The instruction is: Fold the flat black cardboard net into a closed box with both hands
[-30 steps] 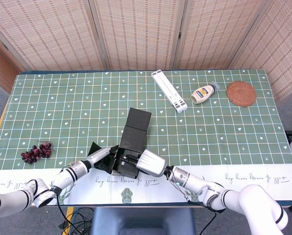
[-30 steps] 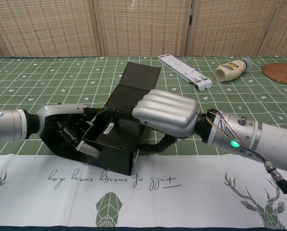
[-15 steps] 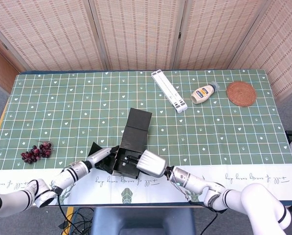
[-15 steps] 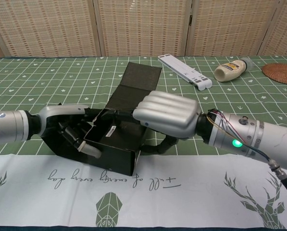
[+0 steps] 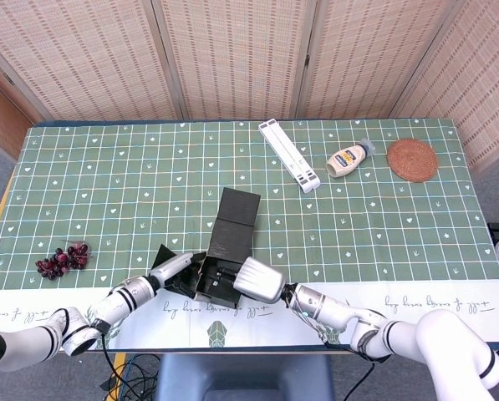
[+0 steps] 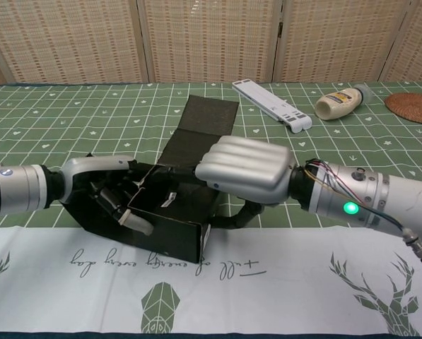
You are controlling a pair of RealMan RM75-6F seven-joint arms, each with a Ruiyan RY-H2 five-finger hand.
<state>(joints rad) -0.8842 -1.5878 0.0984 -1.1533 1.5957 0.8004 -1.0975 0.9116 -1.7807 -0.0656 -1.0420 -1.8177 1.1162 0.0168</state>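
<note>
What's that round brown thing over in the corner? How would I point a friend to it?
Start at the green patterned tablecloth and go to its far right corner. The round woven brown mat lies flat there, beside the cream squeeze bottle; it alone is disc-shaped.

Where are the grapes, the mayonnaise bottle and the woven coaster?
grapes (image 5: 62, 260): head view, middle of the bunch.
mayonnaise bottle (image 5: 347, 159): head view, its label.
woven coaster (image 5: 413, 159): head view, its centre.

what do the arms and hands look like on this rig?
Both hands have smooth silver-grey shells: right hand, left hand. The wrists are metallic cylinders with dark bands. The right forearm is white, with exposed coloured wires and a lit green LED. No sleeves.
</note>
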